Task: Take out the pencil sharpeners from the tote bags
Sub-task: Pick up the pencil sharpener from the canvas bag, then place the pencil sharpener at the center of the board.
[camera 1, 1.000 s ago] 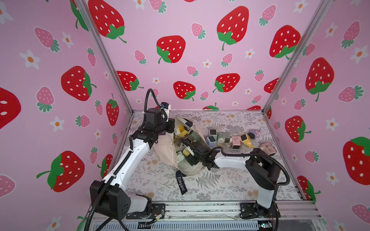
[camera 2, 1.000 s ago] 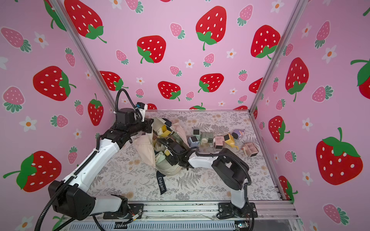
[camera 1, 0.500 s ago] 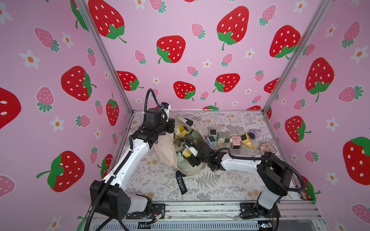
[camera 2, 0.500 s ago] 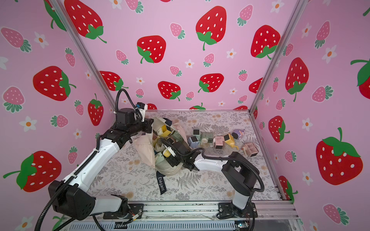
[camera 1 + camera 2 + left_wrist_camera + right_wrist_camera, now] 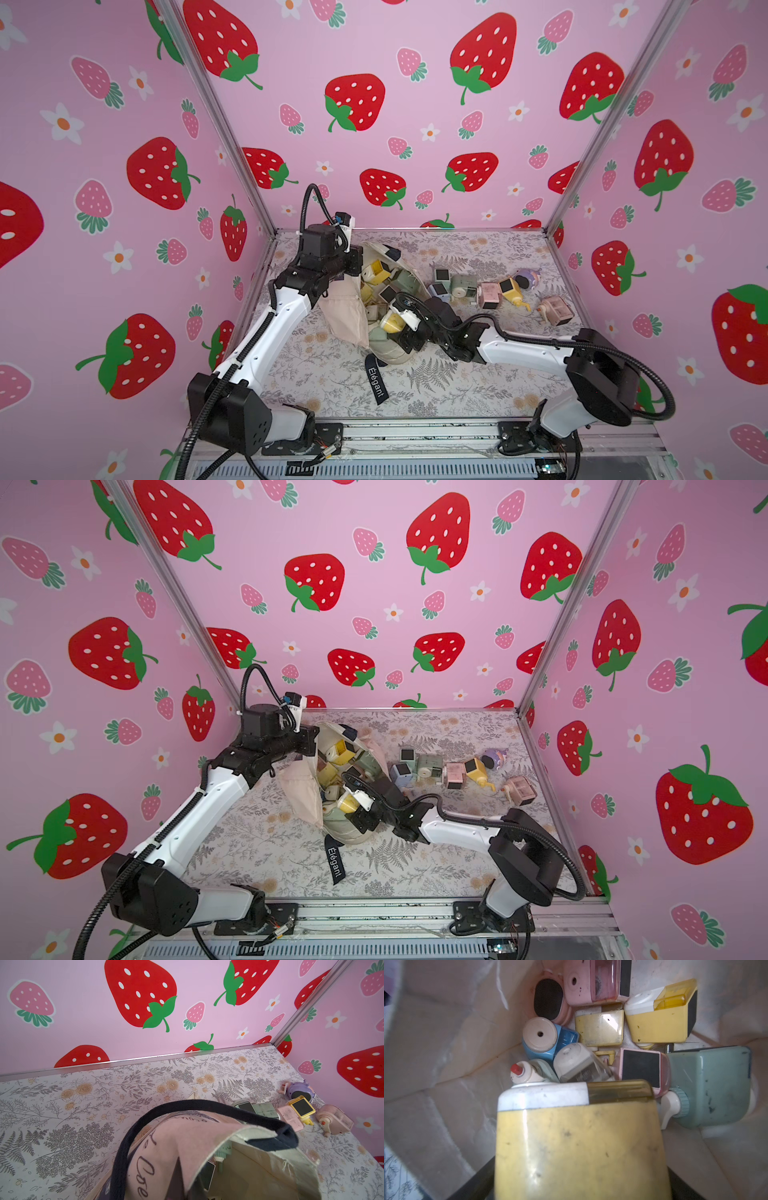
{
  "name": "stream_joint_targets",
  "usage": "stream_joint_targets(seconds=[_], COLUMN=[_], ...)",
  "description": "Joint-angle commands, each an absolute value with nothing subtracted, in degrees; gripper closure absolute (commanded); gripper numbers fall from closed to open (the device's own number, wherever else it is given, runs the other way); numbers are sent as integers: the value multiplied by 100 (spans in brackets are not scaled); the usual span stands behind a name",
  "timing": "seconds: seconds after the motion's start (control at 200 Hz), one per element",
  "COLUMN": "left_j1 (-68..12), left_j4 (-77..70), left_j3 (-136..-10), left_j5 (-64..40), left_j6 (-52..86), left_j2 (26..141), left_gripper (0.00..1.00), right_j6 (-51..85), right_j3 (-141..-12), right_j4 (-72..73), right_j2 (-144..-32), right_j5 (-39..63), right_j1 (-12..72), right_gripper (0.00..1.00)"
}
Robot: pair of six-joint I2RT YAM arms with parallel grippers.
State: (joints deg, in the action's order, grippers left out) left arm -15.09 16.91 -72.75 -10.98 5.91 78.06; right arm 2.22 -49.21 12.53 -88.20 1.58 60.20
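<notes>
Over past second, right arm (image 5: 519, 353) was unfolded and raised. Yellow pencil sharpener (image 5: 579, 1142) was clamped in wide-spread right gripper (image 5: 398, 321) and raised above pile (image 5: 602, 1043) inside cream tote bag (image 5: 345, 311), at 9 o'clock of table (image 5: 457, 386) centre. Bag was held open by fully closed left gripper (image 5: 356, 266). Extraction was judged underway. Removed sharpeners (image 5: 463, 286) lay at 2 o'clock.

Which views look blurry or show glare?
Right wrist view: the held yellow plastic sharpener is soft, too near the lens; a glare patch on the pale yellow box sharpener behind. Left wrist view: the cream canvas tote slightly soft.
</notes>
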Motion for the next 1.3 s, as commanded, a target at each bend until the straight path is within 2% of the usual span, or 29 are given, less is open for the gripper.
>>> stream_joint_targets(seconds=[0.0, 0.395, 0.49, 0.635, 0.89, 1.08, 1.296], left_j1=[-1545, -1553, -1557, -1568, -1575, -1590, -1600], left_j4=[1547, 1556, 1563, 1560, 1564, 1564, 1568], left_j3=[-7574, -7576, -7587, -7574, -7587, -7585, -7595], left_j5=[-1239, -1235, -1227, -1222, -1217, -1204, -1198], left_j6=[566, 564, 563, 571, 557, 561, 556], left_j2=[7813, 7821, 7811, 7795, 7821, 7818, 7822], left_gripper=[100, 100, 100, 100, 100, 100, 100], right_j6=[96, 95, 202, 527, 1205, 1755, 1846], right_j3=[-4834, -3832, -3525, -3241, -2575, -2237, -2461], right_j4=[1512, 1586, 1867, 1960, 2258, 2395, 2398], right_j2=[-8400, -6737, -6525, -6607, -6647, -6906, -7665], right_j5=[176, -686, -1270, -1935, -2325, -2018, -1822], right_j1=[6003, 5954, 5918, 5704, 4843, 4000, 3728], right_gripper=[25, 27, 30, 31, 31, 31, 31])
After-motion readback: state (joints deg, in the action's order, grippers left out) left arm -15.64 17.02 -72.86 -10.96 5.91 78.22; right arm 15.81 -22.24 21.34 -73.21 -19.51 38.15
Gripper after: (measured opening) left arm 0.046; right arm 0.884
